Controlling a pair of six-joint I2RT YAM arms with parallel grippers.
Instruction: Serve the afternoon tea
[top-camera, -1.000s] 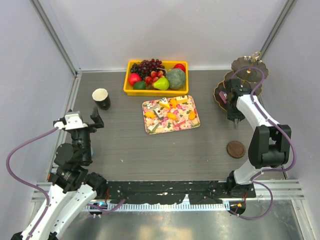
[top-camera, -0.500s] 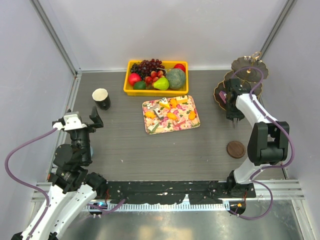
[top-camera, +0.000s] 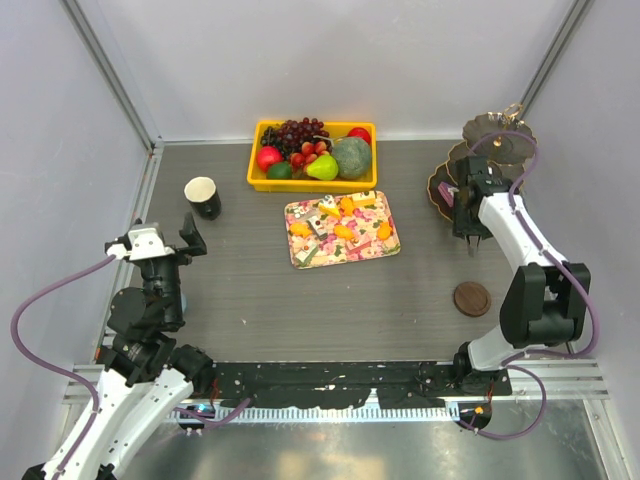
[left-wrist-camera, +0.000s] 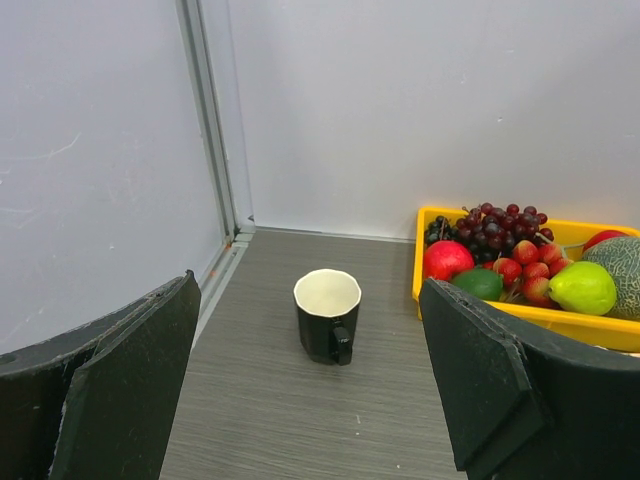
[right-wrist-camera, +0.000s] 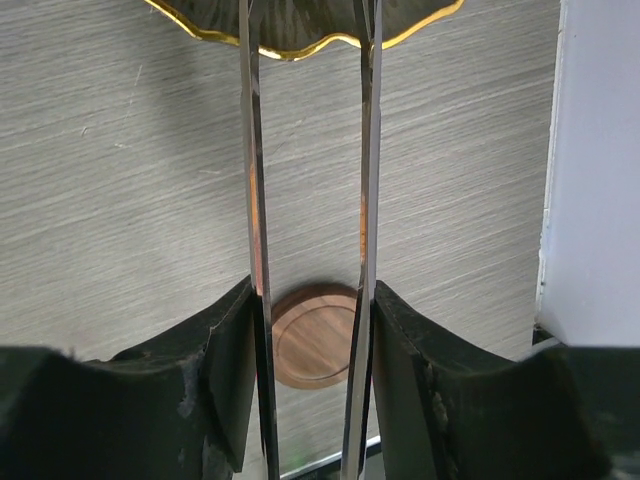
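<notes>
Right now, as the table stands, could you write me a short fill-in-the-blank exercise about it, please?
1. The fruit sits in a ____ bin.
2. On the floral tray lie small ____ pastries.
3. The black cup stands ____, mouth up, and no pincer touches it.
4. The left pincer is wide ____, holding nothing.

Missing words: yellow; orange; upright; open.

Grey wood-grain table enclosed by pale walls
</notes>
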